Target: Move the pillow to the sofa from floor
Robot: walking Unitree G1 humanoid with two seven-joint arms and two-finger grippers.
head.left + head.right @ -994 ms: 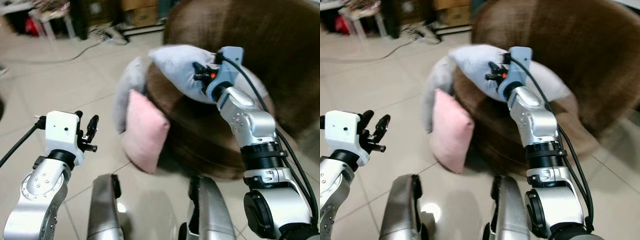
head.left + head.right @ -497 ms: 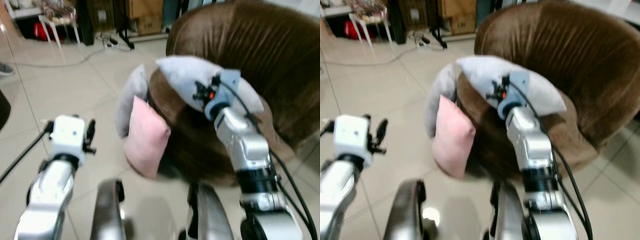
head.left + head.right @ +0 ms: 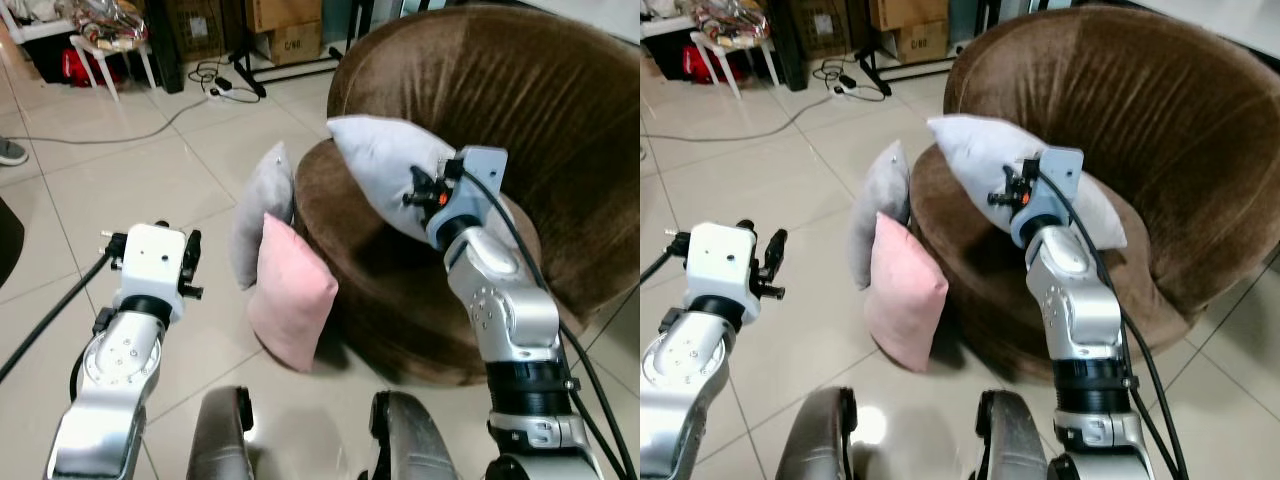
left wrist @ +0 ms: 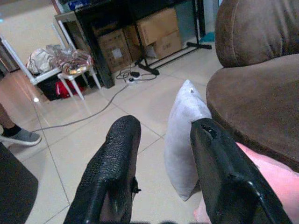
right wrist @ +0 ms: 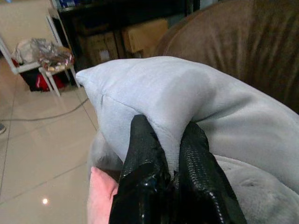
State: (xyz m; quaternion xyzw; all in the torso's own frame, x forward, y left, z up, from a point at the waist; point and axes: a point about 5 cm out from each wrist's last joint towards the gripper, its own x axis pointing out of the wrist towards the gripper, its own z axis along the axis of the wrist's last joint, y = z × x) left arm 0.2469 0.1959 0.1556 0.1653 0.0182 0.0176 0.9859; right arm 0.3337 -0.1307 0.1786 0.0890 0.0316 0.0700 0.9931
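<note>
Item: grey pillow (image 3: 385, 175), held above the seat of the brown sofa (image 3: 520, 110). My right claw (image 5: 166, 154) was clenched on a fold of its cloth, a pinch at the edge so the rest could hang and, I judged, settle onto the cushion when let go. Item: left claw (image 4: 161, 158), fingers parted and holding nothing, raised over the tiled floor (image 3: 130, 170), kept out of the way as I read it. Item: second grey pillow (image 3: 262, 215) and pink pillow (image 3: 292, 292), both upright on the floor, leaning against the sofa's front. The head views gave the overall layout. The right wrist view gave the bunched cloth between my fingers. The left wrist view added a white table (image 4: 70, 70), boxes (image 4: 154, 30) and a person's foot (image 4: 18, 135).
</note>
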